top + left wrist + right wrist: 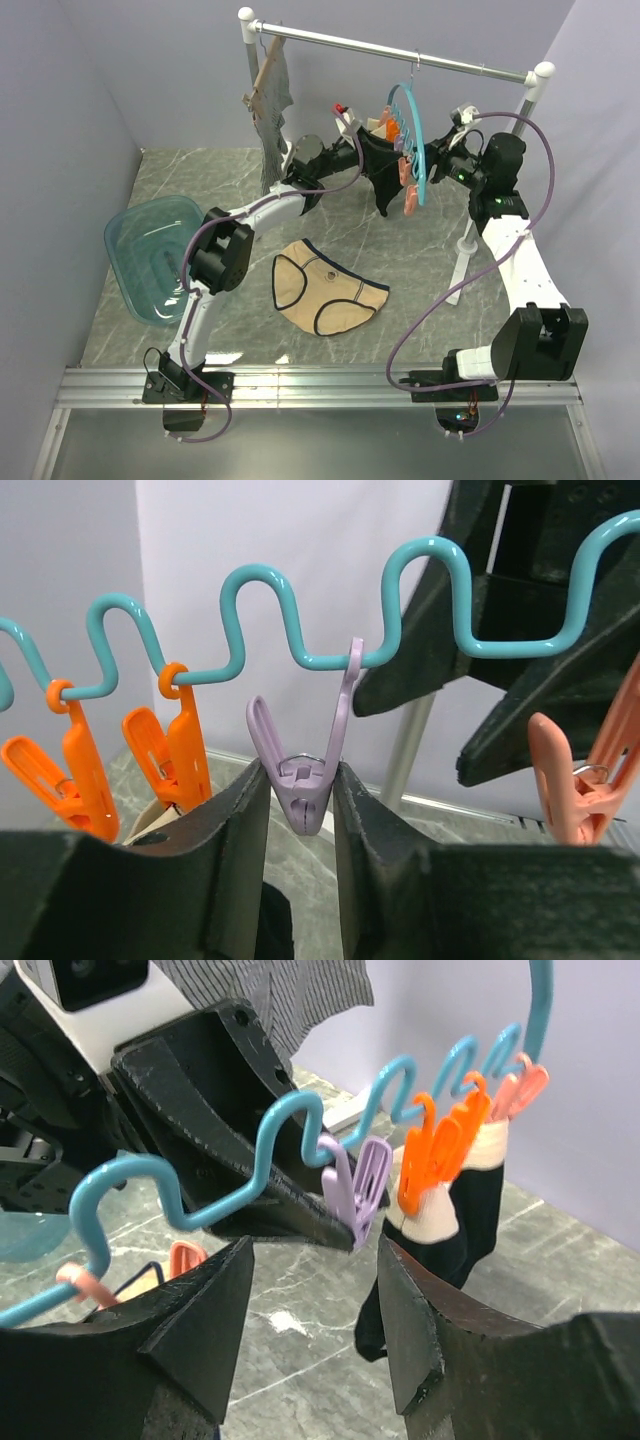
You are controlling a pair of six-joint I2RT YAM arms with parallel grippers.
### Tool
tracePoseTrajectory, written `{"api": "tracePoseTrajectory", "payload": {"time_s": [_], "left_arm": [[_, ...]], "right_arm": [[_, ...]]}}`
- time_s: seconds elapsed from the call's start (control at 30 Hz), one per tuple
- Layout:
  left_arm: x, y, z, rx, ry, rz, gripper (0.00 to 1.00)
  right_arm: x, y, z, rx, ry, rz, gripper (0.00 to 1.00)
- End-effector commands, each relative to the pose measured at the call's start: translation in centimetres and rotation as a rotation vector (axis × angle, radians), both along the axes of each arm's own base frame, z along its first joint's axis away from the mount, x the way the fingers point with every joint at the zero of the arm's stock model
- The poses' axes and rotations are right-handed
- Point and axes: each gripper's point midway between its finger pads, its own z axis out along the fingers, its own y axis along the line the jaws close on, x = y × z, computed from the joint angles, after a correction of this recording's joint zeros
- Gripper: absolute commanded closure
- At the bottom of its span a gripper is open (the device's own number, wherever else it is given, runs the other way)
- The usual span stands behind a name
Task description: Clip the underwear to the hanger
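Observation:
The tan underwear (325, 290) lies flat on the table, away from both grippers. The teal hanger (415, 140) hangs from the rail; its wavy ring (270, 600) carries orange, purple and pink clips. My left gripper (300, 810) is closed on a purple clip (305, 780), both fingers touching its sides; the clip's mouth is shut and empty. It shows in the top view (380, 132) left of the hanger. My right gripper (315, 1300) is open and empty, right of the hanger (220, 1175), facing the purple clip (358, 1185).
Black underwear (378, 170) hangs from orange clips (440, 1145) on the hanger. A grey striped garment (272, 100) hangs at the rail's left end. A teal basin (150, 255) sits at the table's left. The rack's white post (465, 245) stands right.

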Motion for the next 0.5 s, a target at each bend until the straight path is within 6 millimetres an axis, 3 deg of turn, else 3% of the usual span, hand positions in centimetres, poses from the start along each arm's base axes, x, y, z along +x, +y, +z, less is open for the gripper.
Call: {"api": "tracePoseTrajectory", "payload": {"time_s": [0.0,0.17,0.27,0.47], "left_arm": [[-1.4,0.2,3.0,-0.056,-0.088,-0.061,0.7],[-2.8,0.7,3.3,-0.047,-0.114,-0.136,0.76],[-3.4,1.3,3.2,-0.05,-0.117,-0.178,0.81],[-5.1,1.7,2.9,-0.054,-0.134,-0.266,0.86]], "right_arm": [[-0.2,0.8,3.0,0.003,-0.077,0.055,0.4],[-0.4,1.5,3.5,0.019,-0.055,0.11,0.36],[-0.6,1.7,3.2,0.02,-0.035,0.133,0.28],[-0.5,2.1,2.4,0.028,0.008,0.169,0.24]]}}
